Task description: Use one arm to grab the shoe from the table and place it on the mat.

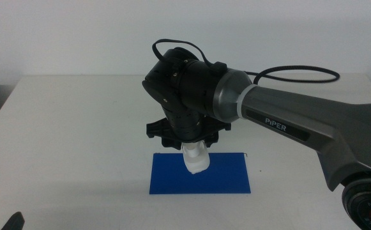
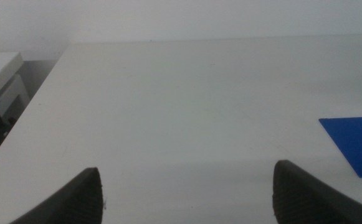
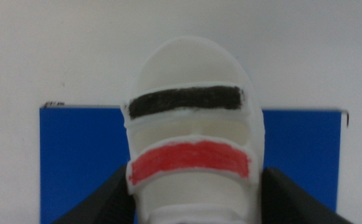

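Over the mat (image 1: 227, 176), shoe (image 3: 190, 149) heel hidden between right gripper (image 3: 193, 202) jaws.

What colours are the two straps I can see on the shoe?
One black, one red, on the white shoe; clearest in the right wrist view.

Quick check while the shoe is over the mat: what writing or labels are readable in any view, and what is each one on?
"PIPER": white letters on the grey forearm of the right arm, middle view.
Round marking on that arm's base, at the picture's lower right corner: too small and cut off to read.
Shoe, mat, table: no writing visible.
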### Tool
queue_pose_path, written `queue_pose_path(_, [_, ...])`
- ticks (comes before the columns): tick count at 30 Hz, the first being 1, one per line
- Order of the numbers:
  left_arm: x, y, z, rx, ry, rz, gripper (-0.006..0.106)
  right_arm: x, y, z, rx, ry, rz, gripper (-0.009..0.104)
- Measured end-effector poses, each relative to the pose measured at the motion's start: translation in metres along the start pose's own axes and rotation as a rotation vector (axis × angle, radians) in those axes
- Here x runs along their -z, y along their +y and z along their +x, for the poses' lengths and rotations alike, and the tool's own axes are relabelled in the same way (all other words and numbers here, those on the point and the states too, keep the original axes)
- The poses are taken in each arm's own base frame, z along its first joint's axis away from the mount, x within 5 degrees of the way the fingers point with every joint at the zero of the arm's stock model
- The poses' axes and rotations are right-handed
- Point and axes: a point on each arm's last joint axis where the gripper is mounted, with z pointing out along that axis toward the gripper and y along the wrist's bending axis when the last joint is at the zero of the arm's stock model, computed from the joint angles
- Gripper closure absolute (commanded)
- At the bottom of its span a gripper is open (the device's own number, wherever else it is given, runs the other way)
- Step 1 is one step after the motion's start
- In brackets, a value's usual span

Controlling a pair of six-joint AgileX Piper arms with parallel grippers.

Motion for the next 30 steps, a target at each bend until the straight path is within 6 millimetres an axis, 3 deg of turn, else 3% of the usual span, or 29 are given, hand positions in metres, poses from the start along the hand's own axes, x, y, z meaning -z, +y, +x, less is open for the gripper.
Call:
queue_pose_path(4, [0.000,0.000,0.000,0.000,0.000,0.000,0.007,0.000,0.001,-0.001,0.172,-0.005,-0.009,0.099])
queue_pose_path(17, [0.000,0.000,0.000,0.000,0.000,0.000,0.007,0.000,0.005,0.005,0.997,0.023,-0.076,0.099])
queue_pose_path(23, [0.000,0.000,0.000,0.000,0.000,0.000,0.007,0.001,0.007,0.008,1.182,0.033,-0.132,0.099])
queue_pose_path(30, [0.000,0.000,0.000,0.001,0.000,0.000,0.007,0.001,0.007,0.010,1.260,0.048,-0.139,0.099])
